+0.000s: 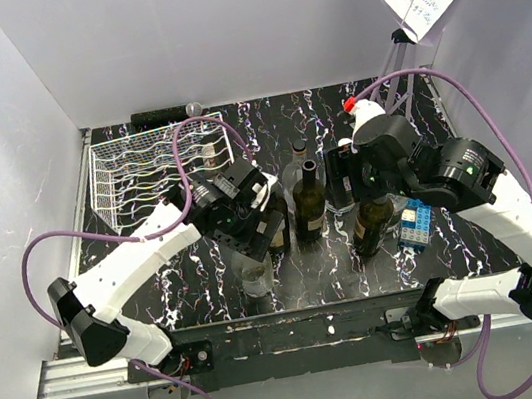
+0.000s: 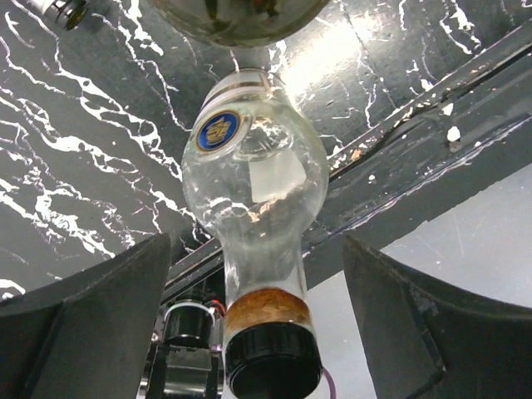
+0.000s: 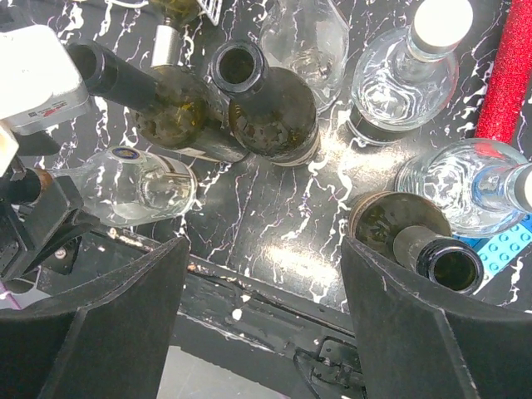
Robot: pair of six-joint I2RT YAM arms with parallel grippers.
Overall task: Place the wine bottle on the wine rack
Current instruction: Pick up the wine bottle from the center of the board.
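Your left end effector [image 2: 253,249] is spread wide around the neck of the clear bottle [image 2: 249,166]. In the left wrist view its two dark fingers [image 2: 91,324] stand on either side of the black cap and cork-coloured band, with a clear gap on each side, so nothing is gripped. In the overhead view that bottle sits close to the near edge of the tabletop [image 1: 348,267], right under the left end effector. It stands upright.

Your right end effector [image 3: 264,249] is also wide open and holds nothing. Only the marbled tabletop, its dark front edge and the floor show between its fingers. A dark wine bottle [image 3: 416,237] stands just beside its right finger, partly hidden behind it. A second dark bottle [image 3: 266,108] stands farther off, among several clear ones.

The wine rack [image 1: 155,166] lies at the far left of the tabletop, well apart from the clear bottle and from the right end effector. The left arm's purple cable crosses above it.
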